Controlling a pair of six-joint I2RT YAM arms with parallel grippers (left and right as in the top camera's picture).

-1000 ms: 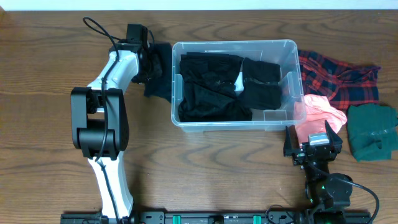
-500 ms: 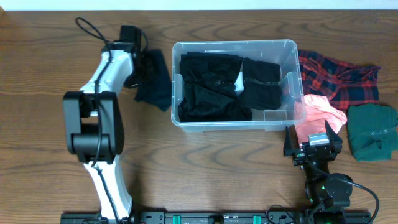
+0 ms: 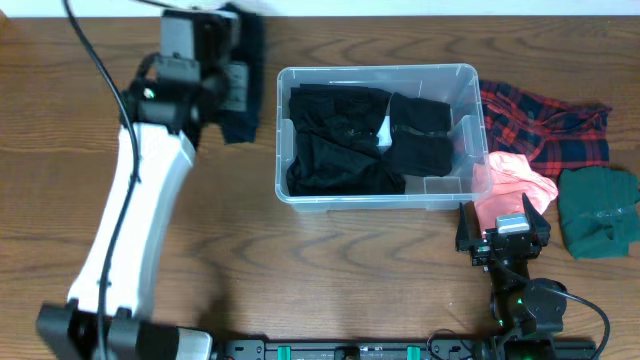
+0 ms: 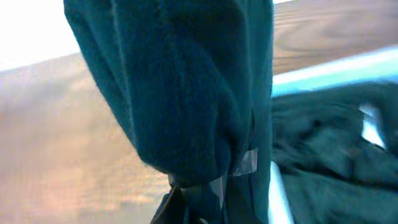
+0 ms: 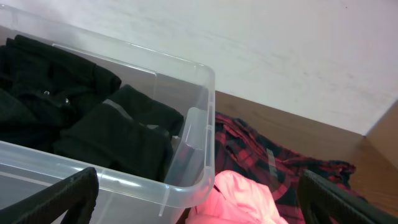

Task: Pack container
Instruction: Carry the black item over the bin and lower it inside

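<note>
1 dark garment (image 3: pixel 243 75) hangs from left fingers (image 4: pixel 176 200) beside the container (image 3: pixel 376 69).

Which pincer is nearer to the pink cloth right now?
Right. The right pincer sits open right beside the pink cloth, while the left pincer holds a dark garment on the other side of the container.

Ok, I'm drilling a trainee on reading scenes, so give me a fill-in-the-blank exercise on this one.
The container holds ___ clothes.
The pink cloth lies on the container's ___ side.
The left gripper is ___ on a dark cloth.
The right gripper is ___.
Missing: black, right, shut, open.
</note>
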